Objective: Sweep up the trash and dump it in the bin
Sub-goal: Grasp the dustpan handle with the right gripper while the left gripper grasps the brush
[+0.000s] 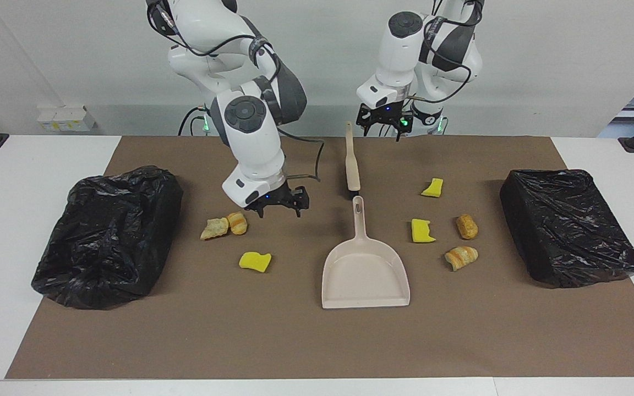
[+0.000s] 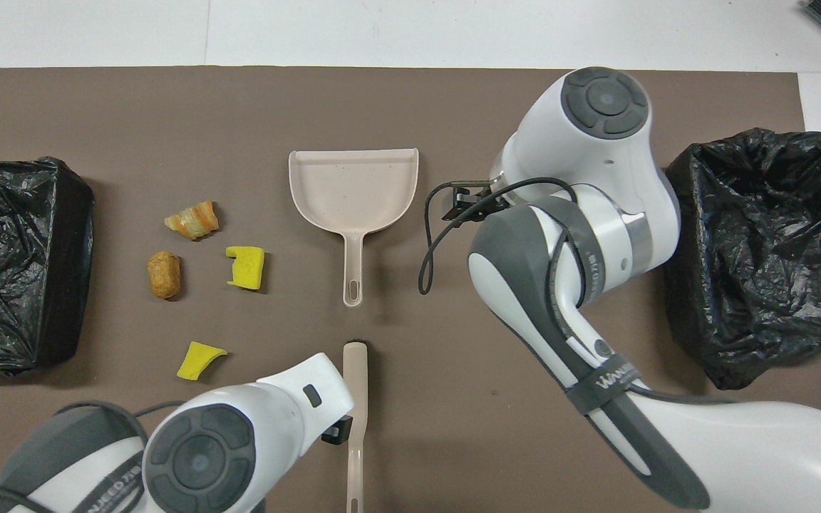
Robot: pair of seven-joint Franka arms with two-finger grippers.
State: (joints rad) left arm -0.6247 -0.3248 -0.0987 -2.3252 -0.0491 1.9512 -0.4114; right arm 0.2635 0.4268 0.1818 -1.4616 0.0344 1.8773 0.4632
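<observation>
Brown paper mat (image 1: pixel 295 341) covering the middle of a white table (image 1: pixel 20 247), bearing the following. Item: beige plastic dustpan (image 1: pixel 365 275), flat on the mat at its centre, handle pointing toward the robots. Item: beige brush (image 1: pixel 351 159), lying in line with the dustpan handle, nearer to the robots, the two close but apart. Item: two bins lined with black plastic bags, one (image 1: pixel 108 236) at the right arm's end of the table, one (image 1: pixel 567 225) at the left arm's end. Item: trash, seven scraps, all lying loose on the mat, none in the dustpan or in a bin. Toward the right arm's end: a pale bread piece (image 1: pixel 214 228) touching a golden-brown croissant piece (image 1: pixel 237 223), and a yellow sponge chunk (image 1: pixel 255 261) farther from the robots. Toward the left arm's end: a yellow chunk (image 1: pixel 432 187), a second notched yellow chunk (image 1: pixel 422 231), a brown roll (image 1: pixel 466 226) beside it, and a striped croissant piece (image 1: pixel 461 257) farthest from the robots. Item: right gripper (image 1: pixel 278 206), jaws spread wide and holding nothing, raised over the mat between the paired bread pieces and the dustpan handle. Item: left gripper (image 1: pixel 386 125), jaws likewise wide and empty, raised over the mat just beside the brush's middle.
</observation>
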